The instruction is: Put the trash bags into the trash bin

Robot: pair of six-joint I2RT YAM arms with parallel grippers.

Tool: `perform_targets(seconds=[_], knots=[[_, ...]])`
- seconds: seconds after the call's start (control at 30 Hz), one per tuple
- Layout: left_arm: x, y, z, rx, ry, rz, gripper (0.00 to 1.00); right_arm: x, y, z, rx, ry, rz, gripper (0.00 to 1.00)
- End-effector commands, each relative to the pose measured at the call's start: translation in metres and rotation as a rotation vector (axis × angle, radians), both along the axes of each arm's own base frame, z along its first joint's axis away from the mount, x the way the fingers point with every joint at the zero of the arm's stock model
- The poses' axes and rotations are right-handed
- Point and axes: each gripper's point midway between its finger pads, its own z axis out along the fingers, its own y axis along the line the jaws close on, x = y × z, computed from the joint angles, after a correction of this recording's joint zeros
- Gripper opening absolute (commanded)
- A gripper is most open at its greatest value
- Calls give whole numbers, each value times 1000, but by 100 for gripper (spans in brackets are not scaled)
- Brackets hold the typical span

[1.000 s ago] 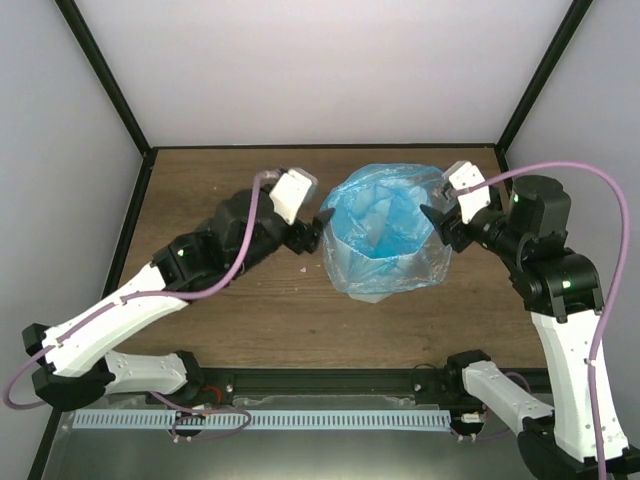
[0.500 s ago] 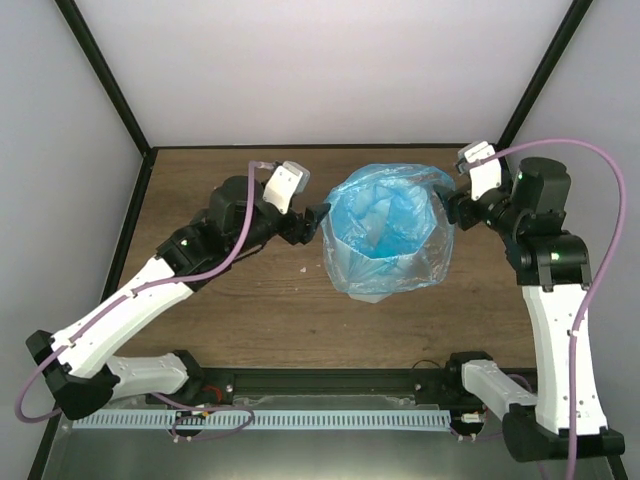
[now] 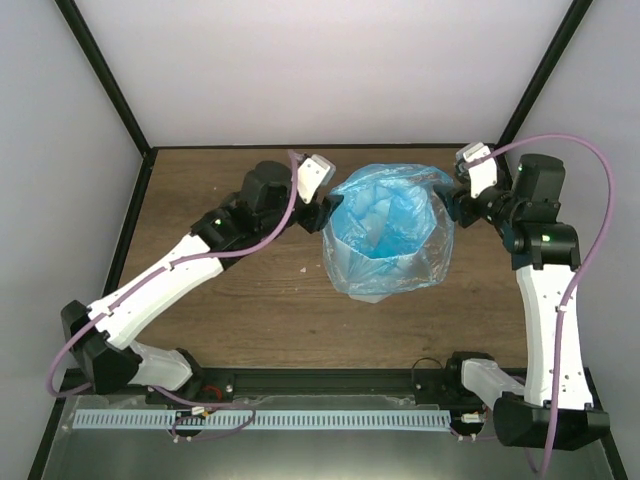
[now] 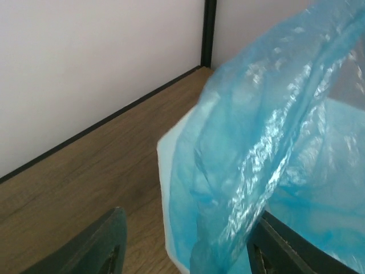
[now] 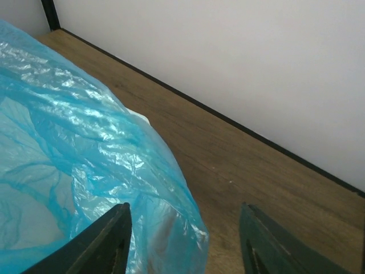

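The white translucent trash bin [image 3: 385, 275] stands upright on the wooden table, right of centre. The light-blue trash bag [image 3: 385, 215] lines its inside and drapes over the rim. My left gripper [image 3: 326, 212] is open at the bin's left rim, one finger outside and one at the bag film [image 4: 256, 165]; the white bin edge [image 4: 165, 188] shows between the fingers. My right gripper [image 3: 452, 208] is open at the bin's right rim, with the bag's overhanging fold [image 5: 142, 188] between its fingers.
The wooden table [image 3: 230, 300] is bounded by white walls with black frame posts [image 3: 105, 85] at the back corners. A black rail [image 3: 330, 385] carrying the arm bases runs along the near edge.
The left arm has moved right and towards the back, up to the bin's left rim. The right gripper has come down and moved back along the right rim. The bag's top edge has shifted slightly.
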Motion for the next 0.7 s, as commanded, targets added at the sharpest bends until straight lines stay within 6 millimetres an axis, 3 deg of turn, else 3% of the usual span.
perform_targets(seconds=[0.0, 0.23, 0.47, 0.67], knots=[[20, -1, 28, -47, -57, 25, 55, 6, 6, 6, 27, -34, 50, 48], [46, 9, 34, -103, -29, 44, 41, 16, 11, 11, 65, -47, 87, 28], [71, 3, 20, -139, 32, 48, 14, 28, 14, 3, 105, -25, 102, 4], [94, -9, -2, -158, 143, 43, 11, 50, 9, -18, 123, 46, 71, 1]])
